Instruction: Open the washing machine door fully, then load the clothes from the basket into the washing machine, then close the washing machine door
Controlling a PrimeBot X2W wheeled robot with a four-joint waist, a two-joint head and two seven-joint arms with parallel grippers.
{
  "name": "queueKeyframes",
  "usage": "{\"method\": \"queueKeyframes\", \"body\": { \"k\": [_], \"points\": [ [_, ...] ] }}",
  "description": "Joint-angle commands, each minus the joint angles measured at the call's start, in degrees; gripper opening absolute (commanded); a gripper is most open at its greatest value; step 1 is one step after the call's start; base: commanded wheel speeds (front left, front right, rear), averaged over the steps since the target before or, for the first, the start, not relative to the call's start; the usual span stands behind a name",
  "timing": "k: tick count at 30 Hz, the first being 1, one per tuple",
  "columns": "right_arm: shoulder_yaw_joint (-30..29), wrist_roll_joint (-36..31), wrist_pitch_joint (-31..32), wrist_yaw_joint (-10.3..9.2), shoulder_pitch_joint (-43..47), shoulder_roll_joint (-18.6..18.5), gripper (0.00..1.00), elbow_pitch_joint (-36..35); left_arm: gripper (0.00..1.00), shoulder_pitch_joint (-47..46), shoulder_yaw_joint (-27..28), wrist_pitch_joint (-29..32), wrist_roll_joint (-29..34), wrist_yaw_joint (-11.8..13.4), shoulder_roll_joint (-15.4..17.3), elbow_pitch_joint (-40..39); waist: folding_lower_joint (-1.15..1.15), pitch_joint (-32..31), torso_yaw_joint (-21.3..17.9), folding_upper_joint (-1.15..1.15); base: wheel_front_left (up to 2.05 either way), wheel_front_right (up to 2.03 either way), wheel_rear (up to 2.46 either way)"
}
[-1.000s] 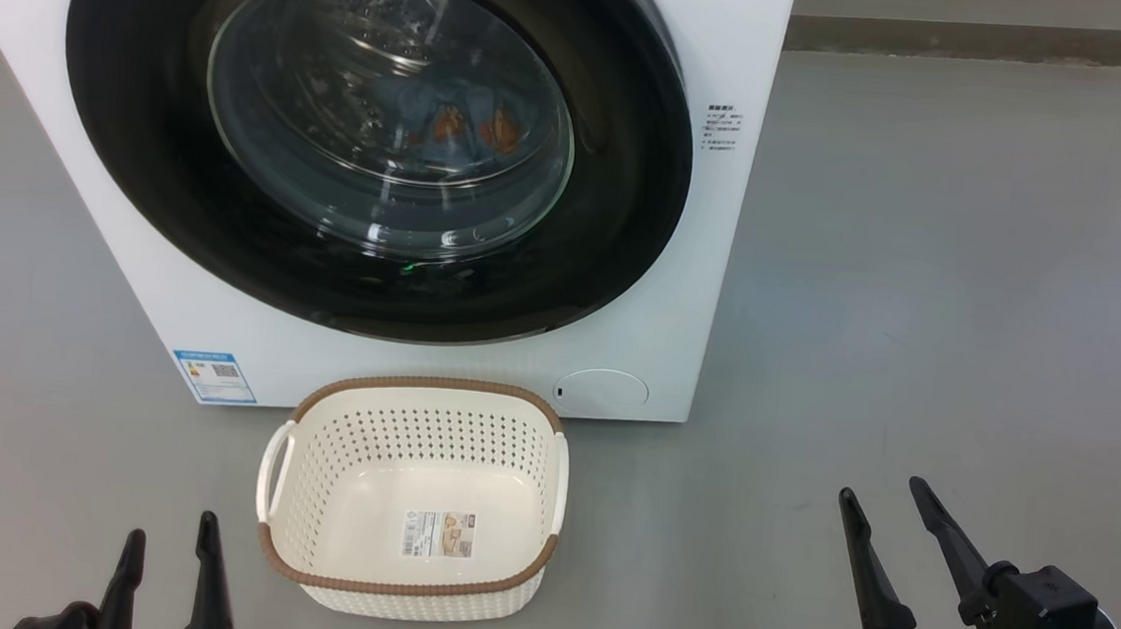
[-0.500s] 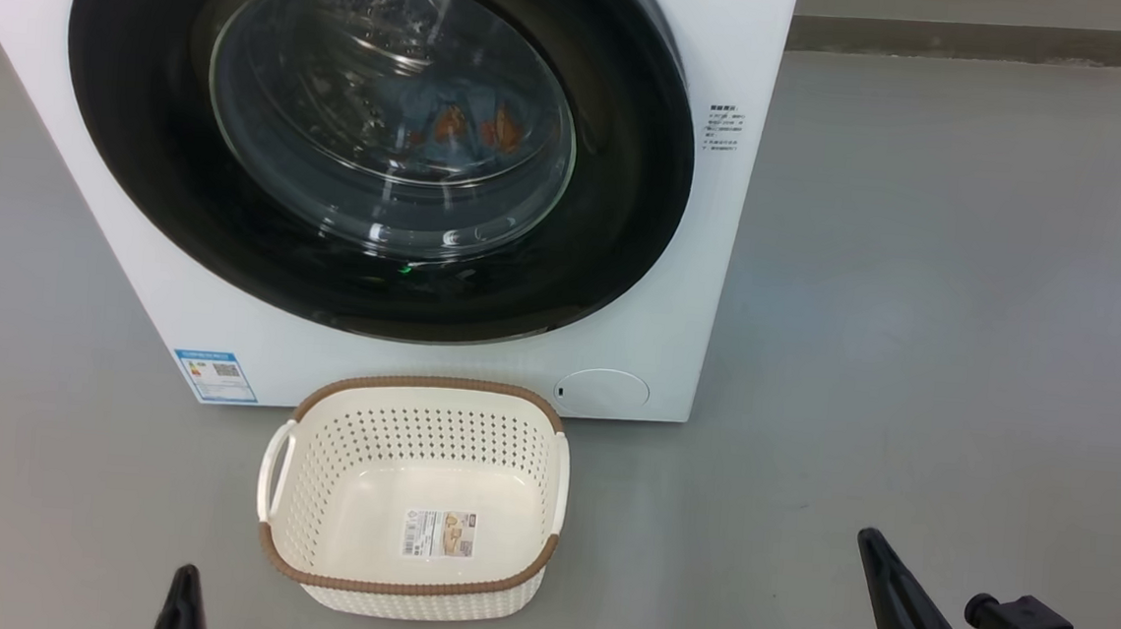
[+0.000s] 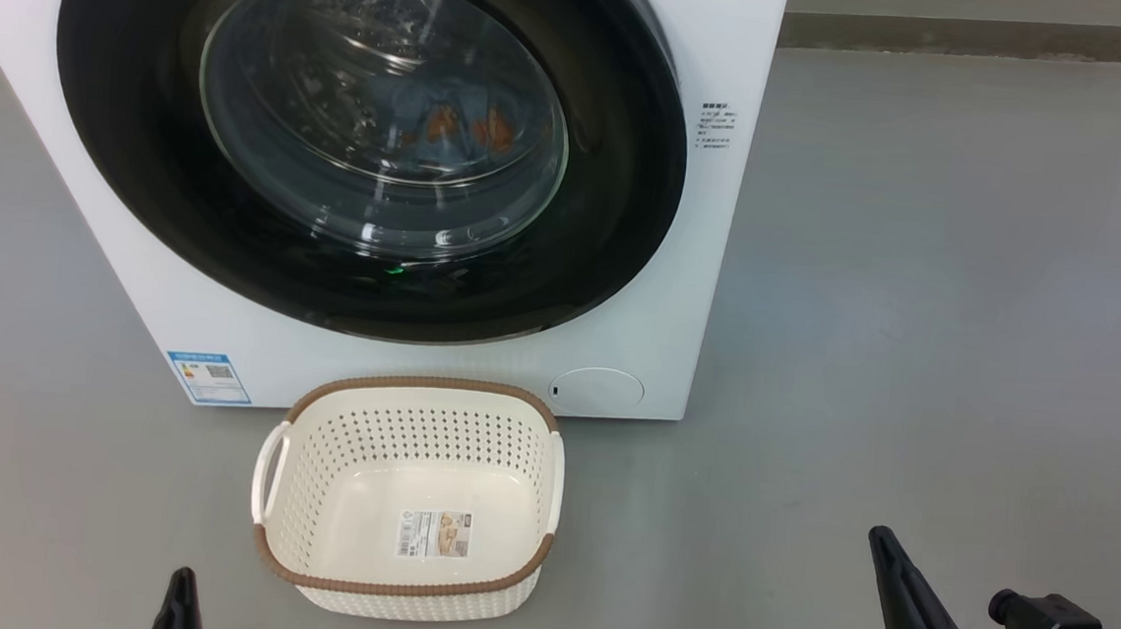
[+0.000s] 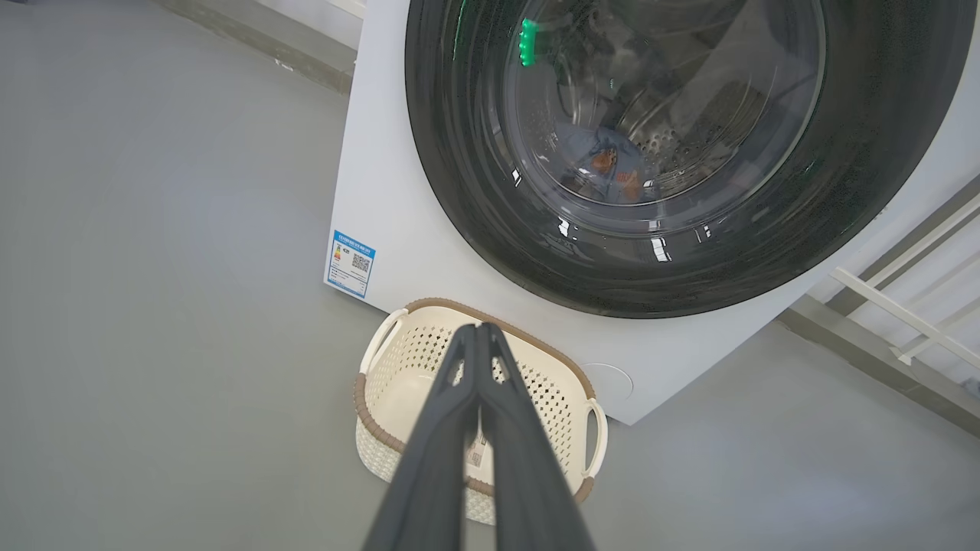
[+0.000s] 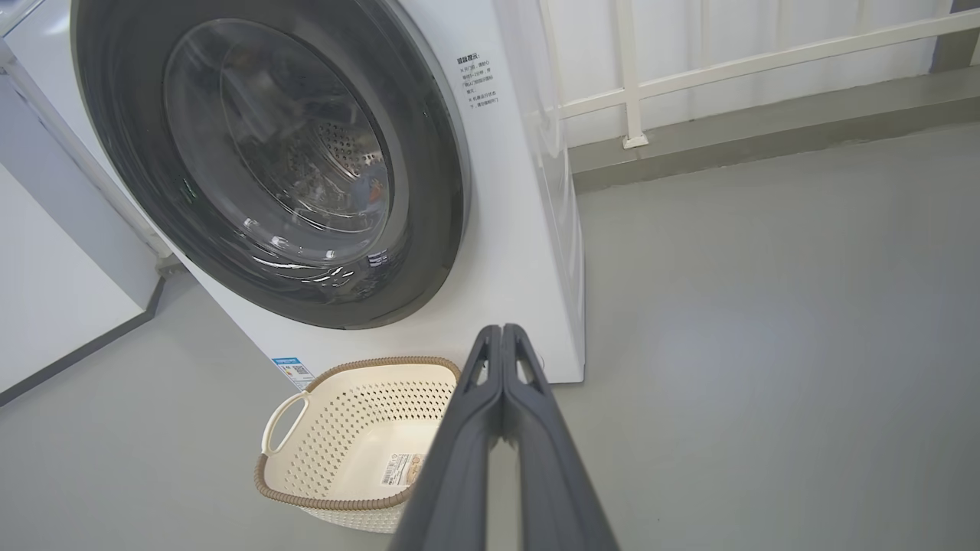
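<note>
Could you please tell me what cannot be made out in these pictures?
1. Clothes, head view: behind the washing machine door, reflections on its glass blur them; their number is unclear.
2. Washing machine top: cut off by the head view's upper edge.
3. Printed notice and the label in the basket: too small to read.

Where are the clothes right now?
In the head view, upper centre, the clothes lie inside the drum, visible through the glass of the shut washing machine door, above the basket on the floor.
</note>
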Motion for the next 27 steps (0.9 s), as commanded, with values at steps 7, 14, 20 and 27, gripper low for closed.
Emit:
{"method": "queueKeyframes", "body": {
  "k": [7,14,20,27],
  "points": [
    [-1.12,5.83,1.48,-0.06,-1.92,-0.17,0.0,-1.21,0.0,-2.06,1.1,1.33,-4.92,-0.76,0.75,-1.78,-0.01,0.07,-0.3,0.0,0.0,0.0,0.0],
    [-1.66,10.31,2.67,-0.08,-2.24,0.04,0.0,-1.14,0.0,-2.5,1.5,2.49,-8.77,-1.13,0.85,-1.95,-0.01,0.12,-0.56,0.0,0.0,0.0,0.0],
    [-2.04,13.51,3.52,-0.1,-2.47,0.2,0.0,-1.09,0.0,-2.81,1.78,3.31,-11.53,-1.4,0.92,-2.07,-0.01,0.16,-0.75,0.0,0.0,0.0,0.0],
    [-2.58,17.99,4.71,-0.12,-2.78,0.42,0.0,-1.03,0.0,-3.25,2.17,4.47,-15.38,-1.78,1.01,-2.23,-0.01,0.22,-1.01,0.0,0.0,0.0,0.0]
  ]
}}
